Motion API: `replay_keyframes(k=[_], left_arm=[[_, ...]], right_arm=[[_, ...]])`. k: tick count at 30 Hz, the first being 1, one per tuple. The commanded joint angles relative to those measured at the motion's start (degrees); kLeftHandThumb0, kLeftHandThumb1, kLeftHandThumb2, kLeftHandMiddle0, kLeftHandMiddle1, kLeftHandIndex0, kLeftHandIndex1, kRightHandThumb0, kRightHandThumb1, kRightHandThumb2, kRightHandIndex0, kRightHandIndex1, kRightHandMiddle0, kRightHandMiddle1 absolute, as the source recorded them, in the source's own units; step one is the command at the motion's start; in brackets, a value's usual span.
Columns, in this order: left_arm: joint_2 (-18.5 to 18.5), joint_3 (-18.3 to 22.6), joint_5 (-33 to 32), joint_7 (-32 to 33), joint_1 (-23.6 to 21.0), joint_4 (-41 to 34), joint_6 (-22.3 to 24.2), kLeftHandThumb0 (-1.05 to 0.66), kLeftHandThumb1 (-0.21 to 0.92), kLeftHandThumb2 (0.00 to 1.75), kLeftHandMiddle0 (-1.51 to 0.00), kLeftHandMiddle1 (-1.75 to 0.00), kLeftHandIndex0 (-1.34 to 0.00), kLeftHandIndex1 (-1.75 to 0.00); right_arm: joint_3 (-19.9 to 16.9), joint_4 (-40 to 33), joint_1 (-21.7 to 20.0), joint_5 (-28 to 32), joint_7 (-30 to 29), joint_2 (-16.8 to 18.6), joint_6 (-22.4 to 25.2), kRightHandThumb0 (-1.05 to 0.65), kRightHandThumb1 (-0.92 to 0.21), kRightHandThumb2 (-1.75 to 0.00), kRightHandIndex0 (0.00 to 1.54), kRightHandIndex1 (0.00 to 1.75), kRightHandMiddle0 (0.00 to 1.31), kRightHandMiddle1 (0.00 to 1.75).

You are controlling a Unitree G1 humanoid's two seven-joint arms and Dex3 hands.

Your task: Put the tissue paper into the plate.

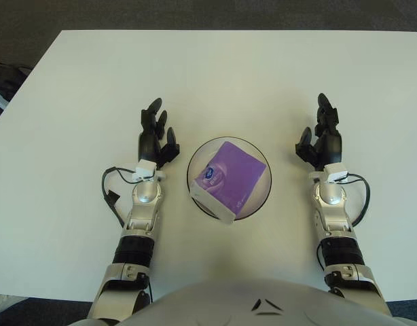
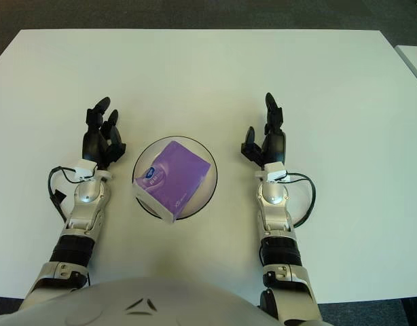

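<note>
Basically done: tissue paper pack point(image 1: 227, 179) sits in the plate point(image 1: 262, 165), one corner poking over the near rim.

My right hand point(image 1: 321, 140) shows well apart from the plate on its right side, fingers spread and pointing away from me, holding nothing. My left hand point(image 1: 155, 138) shows just beside the plate on its left, fingers loosely extended, also empty, forearm running straight back toward me. To finish clean I'd judge: keep both hands clear of the rim, no sideways sweeps near the overhanging corner, else the pack could tip out. Both over the white table point(image 1: 222, 75); contact can't be told.
</note>
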Motion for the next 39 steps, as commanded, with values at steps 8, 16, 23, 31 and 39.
replay_keyframes(k=[8,16,23,31,39], left_arm=[[-0.12,0.02,0.58,-0.65,6.56,7.40,-0.19,-0.63,0.92,0.77,-0.42,-0.01,0.00,-0.71],[-0.16,0.03,0.57,-0.43,6.64,7.16,-0.32,-0.62,0.92,0.75,-0.42,-0.01,0.00,-0.70],[-0.12,-0.08,0.73,-0.40,7.03,6.47,-0.11,-0.64,0.92,0.76,-0.42,-0.01,0.00,-0.70],[-0.20,-0.26,1.01,-0.25,7.50,5.62,0.43,-0.65,0.92,0.77,-0.43,-0.01,0.00,-0.73],[-0.33,-0.37,1.05,-0.23,7.81,4.84,0.97,-0.65,0.92,0.78,-0.44,-0.02,0.00,-0.75]], right_arm=[[-0.71,2.94,0.45,1.98,0.15,1.07,1.02,-0.58,-0.92,-0.93,0.19,0.01,0.00,0.51],[-0.08,4.01,0.70,1.79,-0.26,2.39,1.32,-0.60,-0.92,-0.89,0.22,0.02,0.00,0.54],[0.42,4.01,1.38,1.55,-0.11,3.02,1.36,-0.58,-0.92,-0.88,0.23,0.02,0.00,0.55],[1.27,3.87,3.31,2.02,0.80,3.87,1.11,-0.56,-0.92,-0.89,0.25,0.02,0.00,0.57],[1.98,2.52,5.42,2.97,2.45,4.72,2.78,-0.55,-0.92,-0.89,0.28,0.03,0.00,0.61]])
